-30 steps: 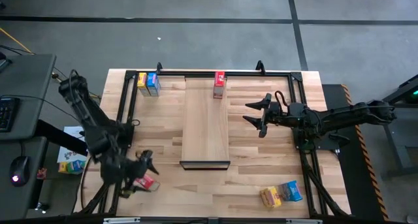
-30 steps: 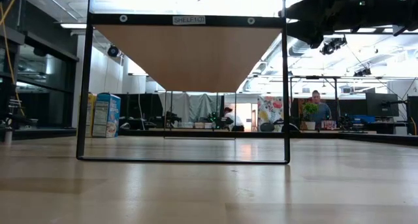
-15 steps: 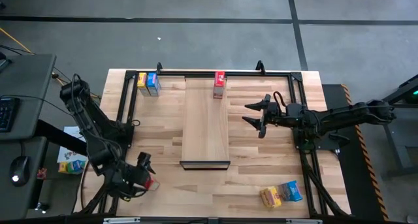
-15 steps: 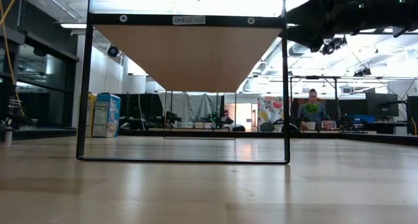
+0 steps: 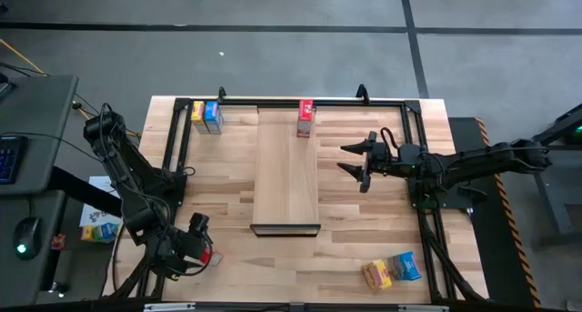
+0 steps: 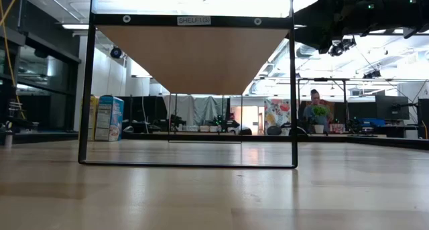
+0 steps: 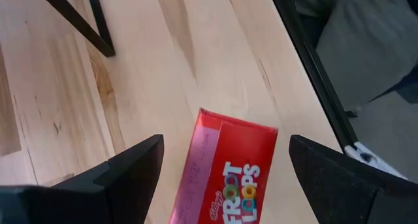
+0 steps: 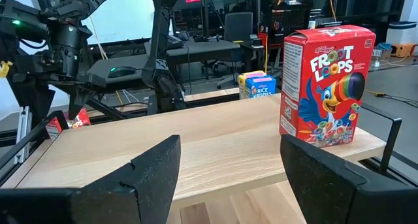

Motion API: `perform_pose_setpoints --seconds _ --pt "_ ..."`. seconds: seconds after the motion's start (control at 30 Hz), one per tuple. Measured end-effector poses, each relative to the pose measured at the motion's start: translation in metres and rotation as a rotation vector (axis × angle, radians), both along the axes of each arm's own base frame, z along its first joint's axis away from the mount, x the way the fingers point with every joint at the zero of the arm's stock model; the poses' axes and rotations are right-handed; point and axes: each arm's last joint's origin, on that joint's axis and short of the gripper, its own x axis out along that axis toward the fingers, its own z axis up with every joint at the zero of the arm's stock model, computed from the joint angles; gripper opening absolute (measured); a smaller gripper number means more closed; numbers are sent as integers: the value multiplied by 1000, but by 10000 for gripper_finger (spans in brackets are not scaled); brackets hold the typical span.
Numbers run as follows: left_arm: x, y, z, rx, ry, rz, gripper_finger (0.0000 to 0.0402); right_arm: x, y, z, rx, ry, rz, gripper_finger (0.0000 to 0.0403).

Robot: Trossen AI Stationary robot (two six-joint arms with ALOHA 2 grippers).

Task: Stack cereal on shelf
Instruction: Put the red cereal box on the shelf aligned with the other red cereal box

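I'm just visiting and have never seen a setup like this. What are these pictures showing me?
Two robot arms work at a wooden table. One picture looks down from overhead, one level across the tabletop, two from the arms' wrists. The left gripper hangs with open fingers over a red cereal box standing upright near the front left corner. The right gripper, also open, waits beside the long pale shelf, where another red box stands upright. Yellow and blue boxes sit at two corners. Nothing is held.

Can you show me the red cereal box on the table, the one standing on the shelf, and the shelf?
Red box (image 7: pixel 228 178) on the table: left wrist view, its printed top.
Red box (image 8: pixel 326 87) on the shelf: right wrist view, its front.
Shelf (image 5: pixel 285 176): high view, bare board middle.
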Motion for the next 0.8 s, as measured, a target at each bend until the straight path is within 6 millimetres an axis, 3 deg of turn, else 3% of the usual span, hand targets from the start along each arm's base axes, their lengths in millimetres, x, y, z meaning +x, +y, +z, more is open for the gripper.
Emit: perform_pose_setpoints --seconds 0.8 --pt "10 -18 -46 170 178 -93 319 0 0 -2 17 19 -1 256"
